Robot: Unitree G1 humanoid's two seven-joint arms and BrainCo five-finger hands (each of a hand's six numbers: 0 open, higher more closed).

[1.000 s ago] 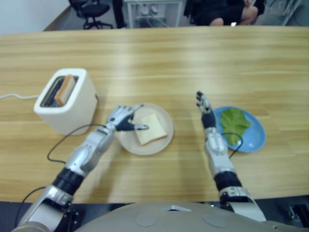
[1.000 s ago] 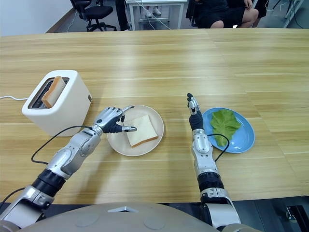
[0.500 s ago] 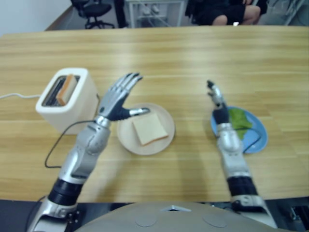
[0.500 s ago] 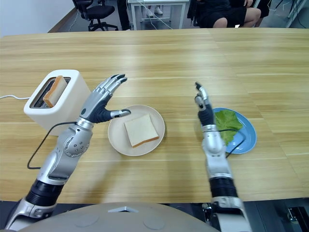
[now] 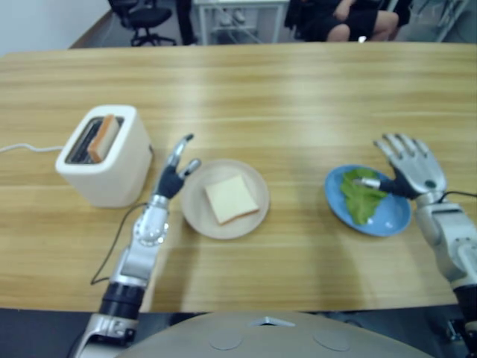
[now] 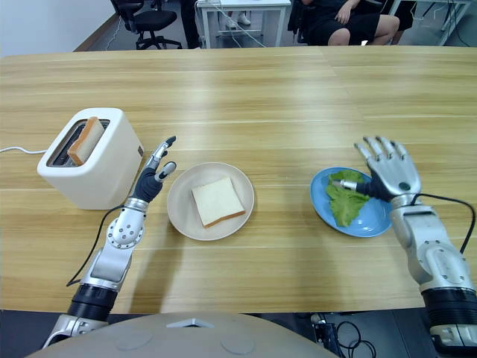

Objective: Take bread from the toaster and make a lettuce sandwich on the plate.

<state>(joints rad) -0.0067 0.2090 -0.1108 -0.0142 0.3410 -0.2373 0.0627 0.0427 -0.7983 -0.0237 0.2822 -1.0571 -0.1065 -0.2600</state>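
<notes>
- On the wooden table (image 6: 283, 97), a white toaster (image 6: 93, 168) stands at left, one bread slice (image 6: 86, 139) upright in its slot.
- Beside it, the left hand (image 6: 155, 173) is raised, fingers straight, holding nothing.
- A second slice (image 6: 217, 201) lies flat on the beige plate (image 6: 177, 212).
- The right hand (image 6: 387, 175) is spread open at the blue plate (image 6: 376, 221), thumb over the lettuce leaf (image 6: 343, 203), grasping nothing.

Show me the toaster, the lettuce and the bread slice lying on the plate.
toaster (image 6: 104, 168), right eye view, on its white side wall.
lettuce (image 6: 344, 203), right eye view, middle of the leaf.
bread slice (image 6: 218, 201), right eye view, centre of its top face.
</notes>
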